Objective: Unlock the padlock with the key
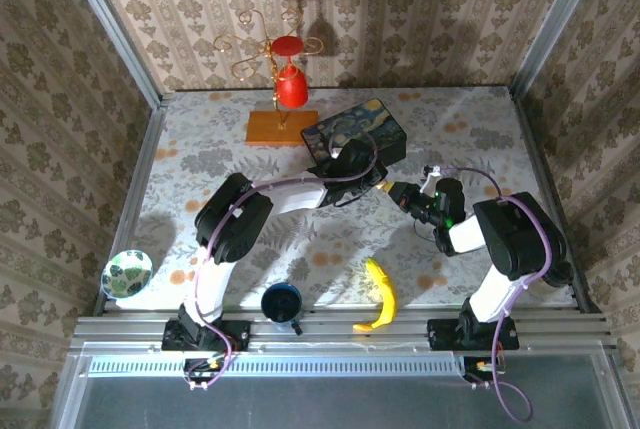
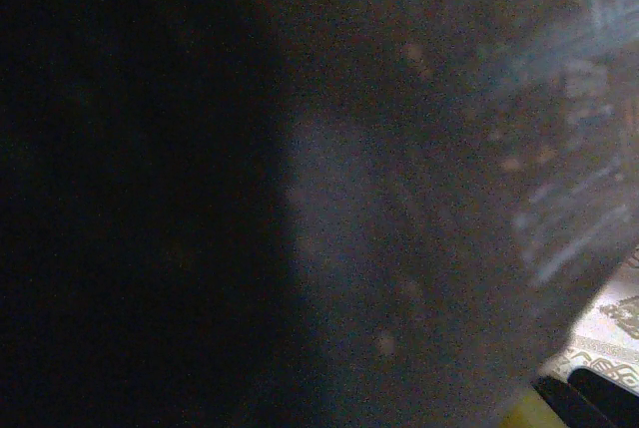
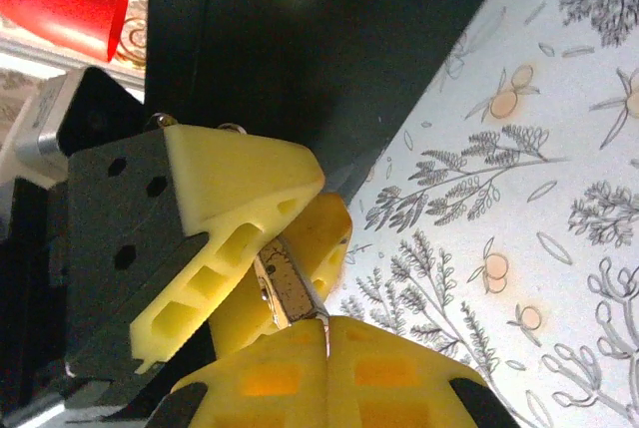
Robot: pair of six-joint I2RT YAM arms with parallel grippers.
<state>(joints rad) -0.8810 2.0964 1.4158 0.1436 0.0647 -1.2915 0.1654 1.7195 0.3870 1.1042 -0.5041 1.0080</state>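
**Key meets the left end effector at the box's front corner**

Both arms come together just off the front-right corner of the blue painted-print box (image 1: 355, 134), whose dark side fills the background of the right wrist view. The right end effector (image 3: 326, 326) has its yellow fingers pressed fully together on a thin silvery metal strip, which I take to be the key (image 3: 290, 293). The strip's long axis runs straight out from the fingertips, up and left towards the box. It disappears between the two fingers of the left end effector (image 3: 321, 207), directly ahead and almost touching.

The padlock is hidden. I judge it sits in that pinch, beside the same box corner. Whether the left fingers actually clamp it, I cannot tell.

So the right arm drives the move, and the lock lies dead ahead along the key's own line.

The fingers are ribbed, matte moulded plastic on black housings. The key is bright, hard and slim, so it could easily twist in the grip. The tabletop (image 3: 559, 149) wears a smooth cloth printed with fronds and oranges.
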